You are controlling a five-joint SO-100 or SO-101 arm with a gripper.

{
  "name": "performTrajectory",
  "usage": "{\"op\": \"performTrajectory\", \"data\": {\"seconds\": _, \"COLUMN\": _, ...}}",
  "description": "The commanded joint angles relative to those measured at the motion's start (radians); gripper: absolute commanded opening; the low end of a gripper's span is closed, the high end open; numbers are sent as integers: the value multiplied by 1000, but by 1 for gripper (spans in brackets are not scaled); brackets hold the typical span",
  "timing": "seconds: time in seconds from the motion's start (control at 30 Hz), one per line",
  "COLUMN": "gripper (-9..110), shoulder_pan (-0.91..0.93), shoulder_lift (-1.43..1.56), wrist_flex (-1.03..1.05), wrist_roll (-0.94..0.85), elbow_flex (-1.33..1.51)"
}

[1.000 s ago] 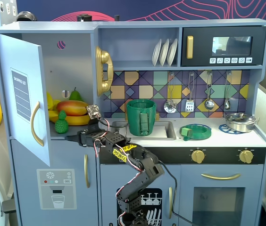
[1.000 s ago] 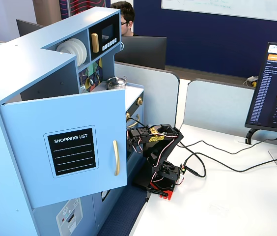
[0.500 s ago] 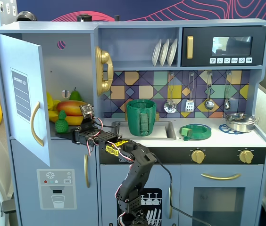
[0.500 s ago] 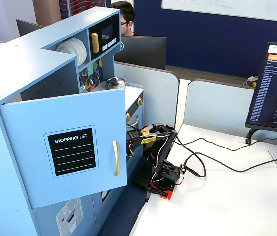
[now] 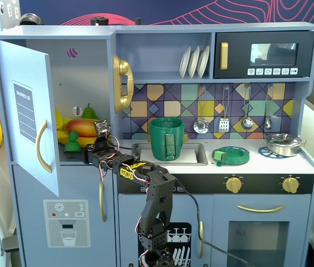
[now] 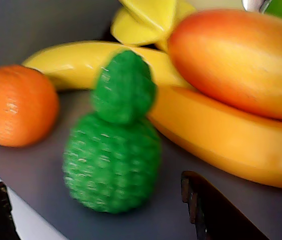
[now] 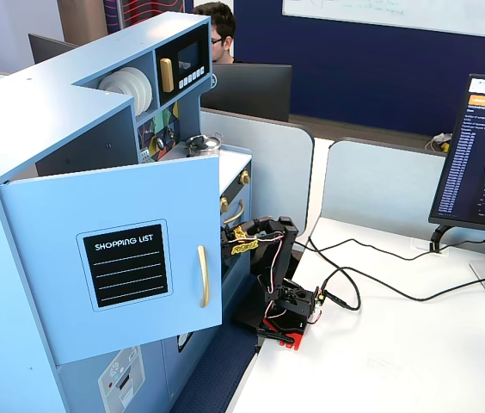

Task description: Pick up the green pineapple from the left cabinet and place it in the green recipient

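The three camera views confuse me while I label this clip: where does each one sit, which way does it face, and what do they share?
A fixed view: faces the toy kitchen head-on; arm reaches into the left cabinet.
Wrist view: rides the arm, looks at the green pineapple; pincer fingertips at the bottom edge.
A fixed view: stands off to the side, behind the open cabinet door; arm base shows.
Shared: both fixed views show the arm and door.
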Motion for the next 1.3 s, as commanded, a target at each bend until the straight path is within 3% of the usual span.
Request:
{"op": "performTrajectory", "data": {"seconds": 0.0, "gripper": 41, "shoulder_pan": 11, "shoulder_lift": -15, "wrist_flex": -41, "wrist_roll": -5, "elbow_flex": -98}}
{"op": "performTrajectory", "data": {"seconds": 0.83, "gripper": 39, "shoulder_pan": -14, "shoulder_lift": -334, "wrist_flex": 37, "wrist_roll": -58, "elbow_flex": -460}}
{"op": "performTrajectory", "data": {"seconds": 0.93, "gripper": 32, "shoulder_pan": -14, "shoulder_lift": -370, "wrist_flex": 78, "wrist_roll": -69, "elbow_flex": -497}}
{"op": "performTrajectory", "data": {"seconds": 1.1, "gripper": 0, "shoulder_pan": -12, "shoulder_lift": -376, "wrist_flex": 169, "wrist_roll": -126, "elbow_flex": -509}}
{"op": "performTrajectory", "data": {"seconds": 1.27, "gripper": 0, "shoulder_pan": -14, "shoulder_lift": -328, "wrist_flex": 190, "wrist_roll": -118, "elbow_flex": -499}}
